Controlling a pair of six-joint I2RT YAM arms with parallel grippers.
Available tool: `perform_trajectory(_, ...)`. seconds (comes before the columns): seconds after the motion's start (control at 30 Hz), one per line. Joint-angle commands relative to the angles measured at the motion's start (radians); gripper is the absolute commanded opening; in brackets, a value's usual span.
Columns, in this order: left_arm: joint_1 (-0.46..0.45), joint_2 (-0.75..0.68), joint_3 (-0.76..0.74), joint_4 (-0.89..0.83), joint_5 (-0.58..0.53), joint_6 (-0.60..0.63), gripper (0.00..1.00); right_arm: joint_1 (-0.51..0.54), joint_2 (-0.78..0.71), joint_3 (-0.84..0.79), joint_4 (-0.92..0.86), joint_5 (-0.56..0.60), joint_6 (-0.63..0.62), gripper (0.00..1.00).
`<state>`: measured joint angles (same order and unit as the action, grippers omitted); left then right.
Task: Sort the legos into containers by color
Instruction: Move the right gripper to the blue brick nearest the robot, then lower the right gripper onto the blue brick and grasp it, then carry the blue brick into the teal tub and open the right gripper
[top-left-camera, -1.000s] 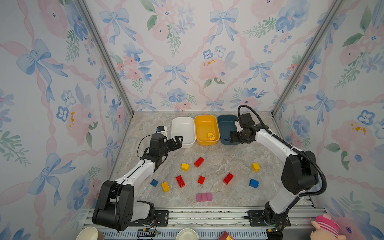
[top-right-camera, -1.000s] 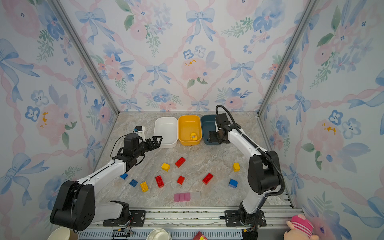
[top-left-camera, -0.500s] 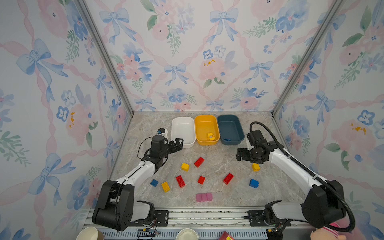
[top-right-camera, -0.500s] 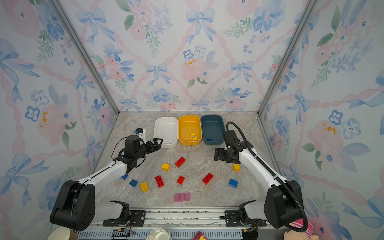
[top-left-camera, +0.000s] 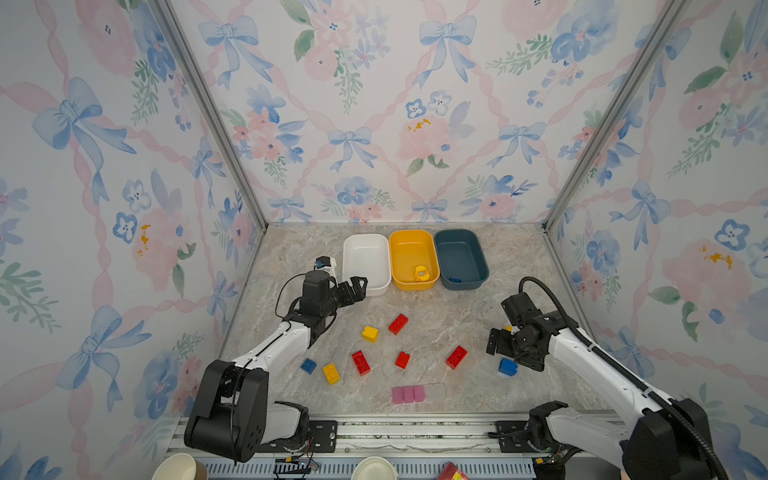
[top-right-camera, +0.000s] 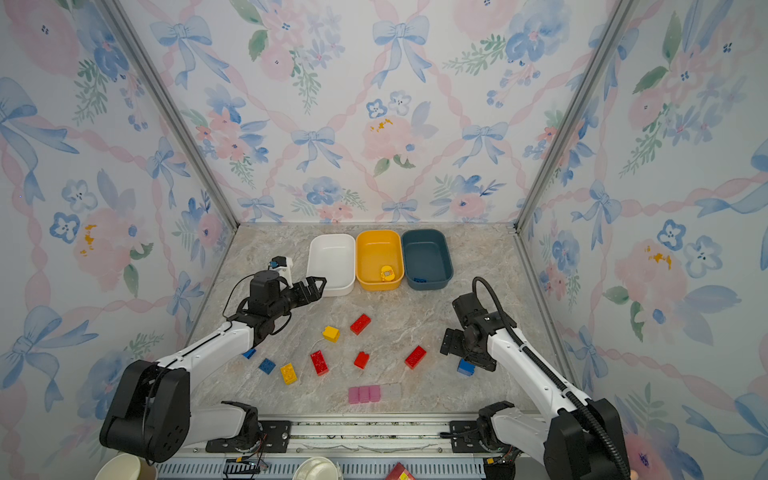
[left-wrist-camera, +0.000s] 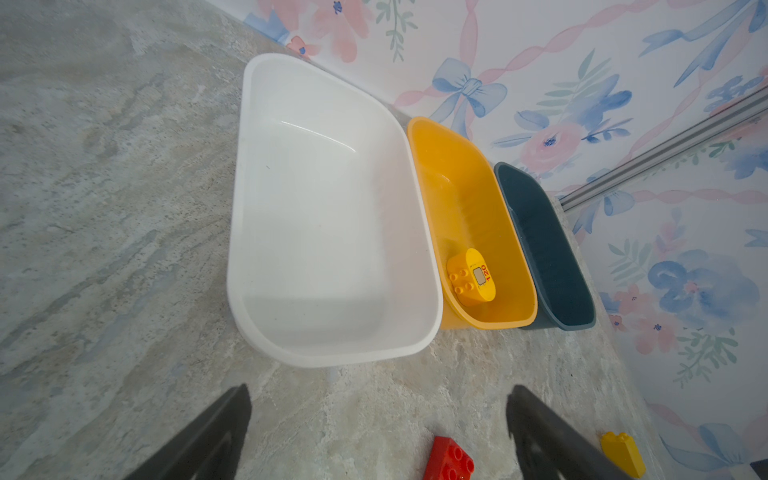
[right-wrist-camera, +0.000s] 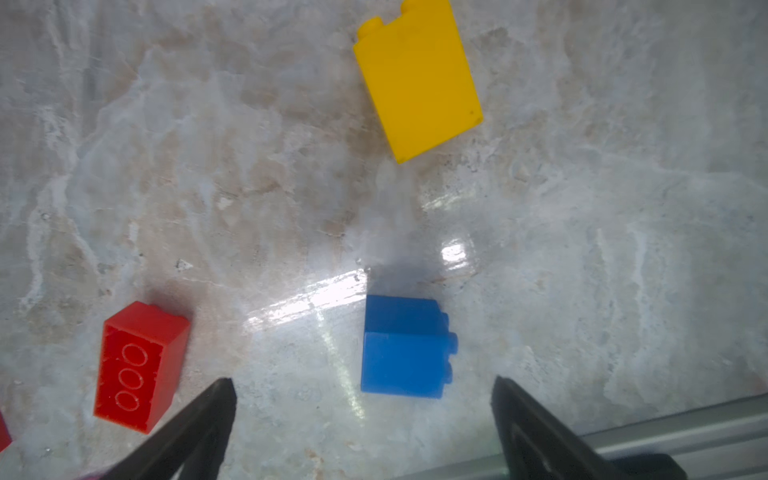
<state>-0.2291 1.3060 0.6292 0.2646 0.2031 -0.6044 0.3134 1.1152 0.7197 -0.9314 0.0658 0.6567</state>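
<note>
- the right gripper (right-wrist-camera: 362, 381) hangs low over the marble, well to the near side of the yellow tub (top-left-camera: 411, 249) and off to its right, fingers spread wide with nothing between them.
- a blue brick (right-wrist-camera: 405, 349) lies on its side just ahead of that gap, untouched.
- a yellow brick (right-wrist-camera: 417, 79) sits past it, toward the yellow tub; in both top views the gripper body covers all but a sliver of it.
- a red brick (top-left-camera: 456, 356) lies beside the gripper, apart from it.
- more loose legos (top-left-camera: 360, 362) are scattered on the near side of the yellow tub; one blue piece (top-right-camera: 249, 353) shows only an edge under the left arm.
- the left gripper (left-wrist-camera: 379, 388) hovers left of the yellow tub, by the near end of the white tub (top-left-camera: 365, 257), fingers apart and empty.
- the yellow tub holds a rounded yellow piece (top-left-camera: 421, 274) at its near end.
- the teal tub (top-left-camera: 459, 253) stands right of it; a small blue brick (top-left-camera: 455, 280) at its near wall is dim and hard to make out.
</note>
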Motion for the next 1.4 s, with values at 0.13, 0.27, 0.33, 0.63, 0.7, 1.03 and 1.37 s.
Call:
perform_trajectory(0.13,-0.006,0.004,-0.001,0.012,0.018,-0.005,0.98,-0.058,-0.016,-0.057,0.042,-0.002,0.040,0.98)
perform_trajectory(0.27,-0.006,0.002,-0.002,0.011,0.017,-0.005,0.98,-0.078,0.006,-0.084,0.080,-0.015,0.039,0.92)
perform_trajectory(0.33,-0.005,-0.001,-0.004,0.011,0.016,-0.006,0.98,-0.085,0.014,-0.091,0.096,-0.018,0.036,0.89)
perform_trajectory(0.63,-0.006,-0.001,-0.002,0.012,0.018,-0.006,0.98,-0.096,0.071,-0.118,0.143,-0.026,0.030,0.72)
perform_trajectory(0.7,-0.006,-0.001,-0.003,0.012,0.018,-0.007,0.98,-0.097,0.074,-0.130,0.154,-0.031,0.033,0.69)
perform_trajectory(1.03,-0.006,-0.002,-0.002,0.012,0.019,-0.006,0.98,-0.099,0.081,-0.152,0.170,-0.031,0.032,0.58)
perform_trajectory(1.37,-0.006,-0.016,-0.007,0.012,0.020,-0.010,0.98,-0.090,0.043,-0.123,0.146,-0.042,0.022,0.41)
